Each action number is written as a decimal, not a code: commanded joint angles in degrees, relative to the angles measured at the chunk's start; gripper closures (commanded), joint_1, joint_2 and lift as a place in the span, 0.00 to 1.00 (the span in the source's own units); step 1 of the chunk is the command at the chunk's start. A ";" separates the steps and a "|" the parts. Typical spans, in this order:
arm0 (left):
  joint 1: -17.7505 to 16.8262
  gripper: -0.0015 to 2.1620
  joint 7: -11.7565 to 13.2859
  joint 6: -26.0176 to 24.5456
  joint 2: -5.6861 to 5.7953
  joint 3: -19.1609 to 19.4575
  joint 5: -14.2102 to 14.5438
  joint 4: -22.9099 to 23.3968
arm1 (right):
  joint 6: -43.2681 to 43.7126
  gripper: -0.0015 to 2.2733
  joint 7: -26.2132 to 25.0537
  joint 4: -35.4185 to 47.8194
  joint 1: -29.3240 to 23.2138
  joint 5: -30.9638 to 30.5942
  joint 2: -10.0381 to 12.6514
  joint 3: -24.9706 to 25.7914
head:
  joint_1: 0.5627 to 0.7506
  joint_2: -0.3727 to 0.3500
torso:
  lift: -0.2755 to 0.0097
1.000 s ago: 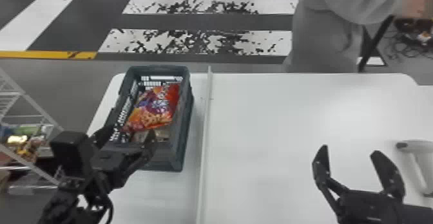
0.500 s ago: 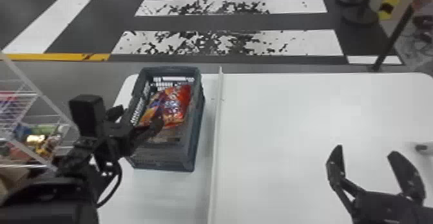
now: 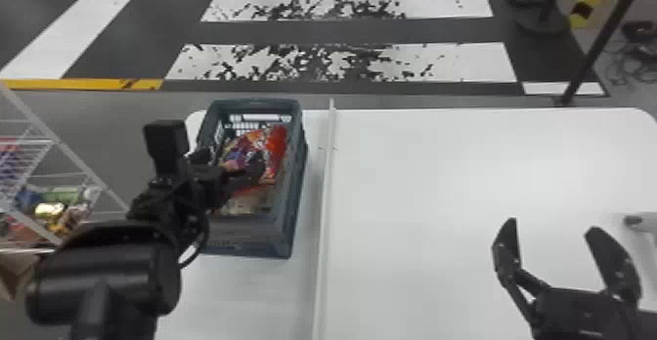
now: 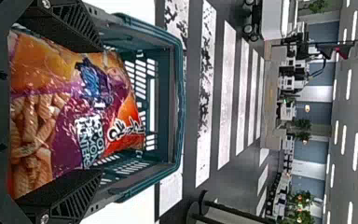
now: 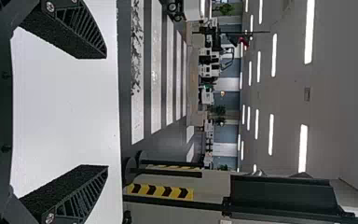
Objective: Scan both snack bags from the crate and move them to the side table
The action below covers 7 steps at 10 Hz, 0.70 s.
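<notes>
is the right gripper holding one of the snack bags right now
No, the right gripper stands open over the white table with nothing between its fingers.

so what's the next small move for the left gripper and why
I'd probably close the left gripper gently on the snack bag. Its fingers are open, one toward each side of the bag, and reach into the crate, where the bag lies. The right gripper can wait, open over the white table.
</notes>
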<state>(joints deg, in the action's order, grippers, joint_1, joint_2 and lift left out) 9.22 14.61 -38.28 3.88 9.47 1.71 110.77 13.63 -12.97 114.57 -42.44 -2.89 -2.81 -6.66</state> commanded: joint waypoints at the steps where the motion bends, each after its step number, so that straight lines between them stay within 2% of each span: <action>1: -3.51 0.03 -0.02 0.00 -0.02 -1.73 -0.57 -4.34 | -0.41 0.04 0.05 0.39 -0.28 -0.19 0.00 0.15 | 0.70 0.65 | 0.70; 3: -7.46 0.03 -0.02 -0.88 -0.10 -2.44 -1.80 -10.05 | -0.41 0.04 -0.04 0.56 -0.54 -0.19 0.09 0.51 | 0.70 0.62 | 0.70; 7: -9.83 0.03 -0.20 -4.57 0.07 -2.79 -3.12 -13.92 | -0.41 0.04 -0.04 0.56 -0.63 -0.19 0.09 0.68 | 0.70 0.61 | 0.70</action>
<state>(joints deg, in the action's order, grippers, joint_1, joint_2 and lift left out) -0.36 14.46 -42.36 3.91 6.68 -1.31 97.31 13.22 -13.01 115.14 -43.06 -3.08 -2.74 -5.98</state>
